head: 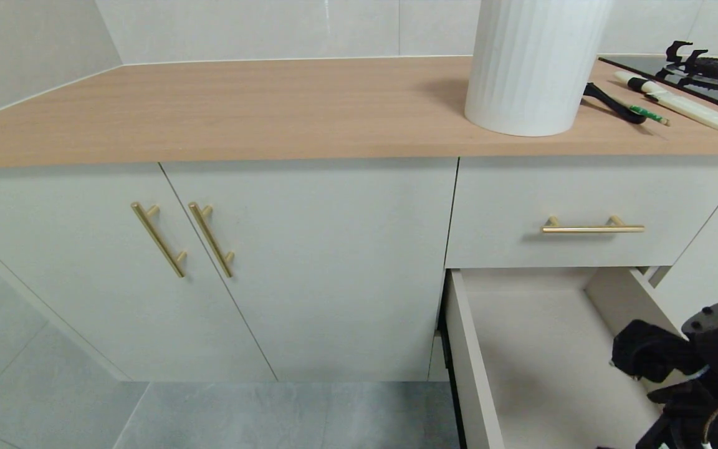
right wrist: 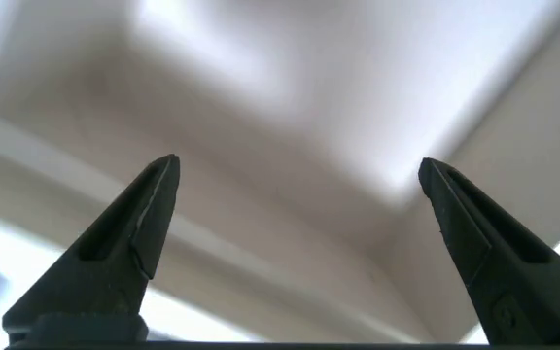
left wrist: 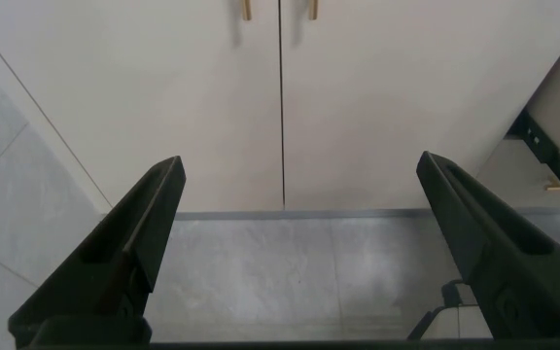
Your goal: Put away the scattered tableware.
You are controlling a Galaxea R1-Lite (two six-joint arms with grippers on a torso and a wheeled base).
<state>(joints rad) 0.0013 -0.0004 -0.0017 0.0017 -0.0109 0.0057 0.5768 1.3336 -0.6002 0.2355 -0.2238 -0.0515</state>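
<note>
1. Three utensils lie on the desk (head: 272,106) just right of the white ribbed container (head: 533,68): a black-handled tool (head: 611,103), a green-banded stick (head: 649,114) and a cream knife (head: 677,103).
2. Below the container, the lower drawer (head: 468,362) stands pulled out.
3. Right pincer (right wrist: 299,170): fingers spread, holding nothing, at that drawer.
4. Left pincer (left wrist: 299,165): fingers spread, holding nothing, facing the cabinet doors (left wrist: 163,97) down-left of the container.

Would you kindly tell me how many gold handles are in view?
3: the left door handle, the right door handle beside it, the upper drawer handle. The open lower drawer may hide another.
</note>
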